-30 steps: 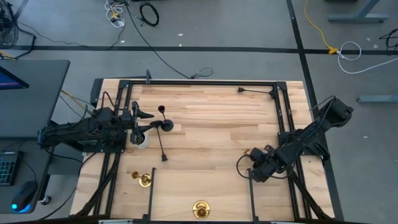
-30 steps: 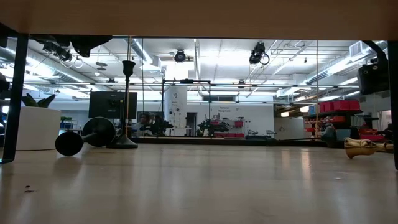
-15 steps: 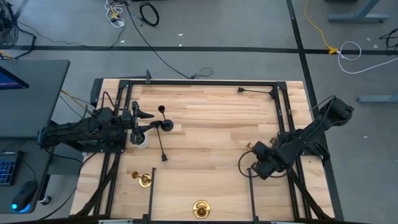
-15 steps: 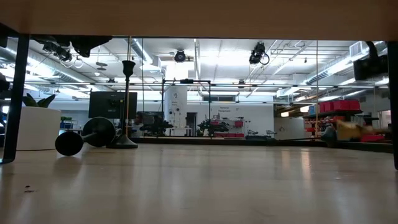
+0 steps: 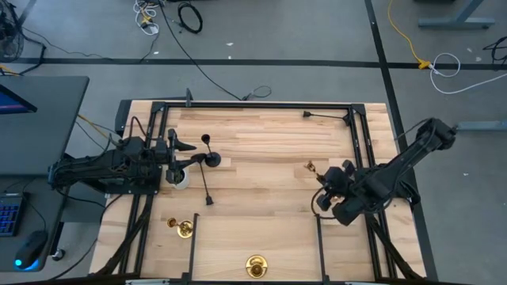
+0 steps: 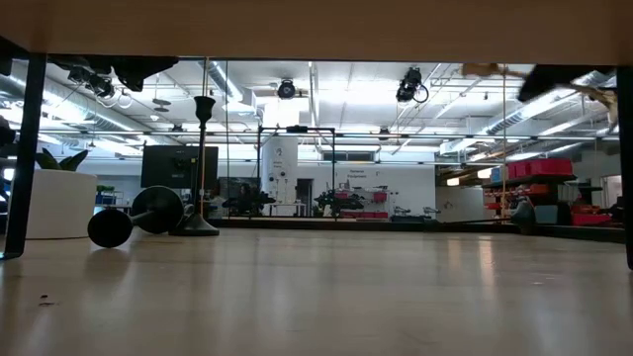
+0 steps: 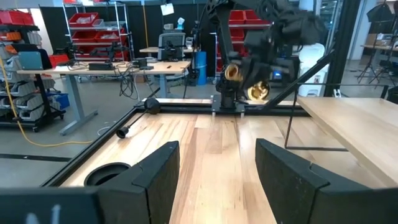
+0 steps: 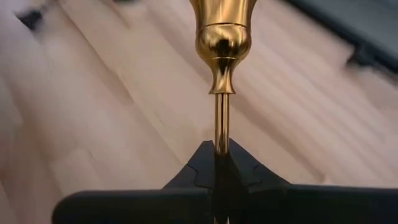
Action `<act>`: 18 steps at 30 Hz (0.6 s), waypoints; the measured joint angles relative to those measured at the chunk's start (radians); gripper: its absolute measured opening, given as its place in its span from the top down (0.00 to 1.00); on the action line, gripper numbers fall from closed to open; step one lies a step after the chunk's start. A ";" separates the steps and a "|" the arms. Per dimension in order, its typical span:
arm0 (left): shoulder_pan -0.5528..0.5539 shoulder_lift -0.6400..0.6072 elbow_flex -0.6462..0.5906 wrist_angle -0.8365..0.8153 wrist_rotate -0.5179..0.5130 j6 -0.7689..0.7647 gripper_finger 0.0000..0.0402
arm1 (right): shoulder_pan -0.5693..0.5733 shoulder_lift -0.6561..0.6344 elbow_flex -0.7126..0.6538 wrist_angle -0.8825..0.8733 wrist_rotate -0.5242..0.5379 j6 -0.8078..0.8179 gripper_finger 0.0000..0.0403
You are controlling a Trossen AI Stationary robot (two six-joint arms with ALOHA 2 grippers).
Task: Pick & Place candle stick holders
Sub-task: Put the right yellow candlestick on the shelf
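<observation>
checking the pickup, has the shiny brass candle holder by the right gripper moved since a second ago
Yes. The shiny brass candle holder, clamped by the right gripper, has lifted off the wooden table and shifted toward its far edge.

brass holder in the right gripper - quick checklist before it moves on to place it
1. Grip: right gripper shut on the thin stem of the brass holder: ok.
2. Lift: the low view shows no holder on the wood at that side, so it looks clear of the table: ok.
3. Left gripper: open, holding nothing, waiting at the left edge by the white pot: ok.
4. Other holders: two brass ones near the front edge and the black holders on the left, all apart from the right arm: ok.
5. Where it should be set down: no marked spot shows: cannot tell.
</observation>
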 joint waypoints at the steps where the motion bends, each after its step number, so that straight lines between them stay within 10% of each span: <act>1: 0.000 0.000 0.000 -0.003 0.000 0.000 0.47 | 0.005 -0.007 0.000 0.030 0.033 -0.022 0.99; 18: 0.000 0.000 0.000 -0.004 0.000 0.000 0.47 | 0.209 0.014 -0.031 1.082 0.409 -0.927 0.99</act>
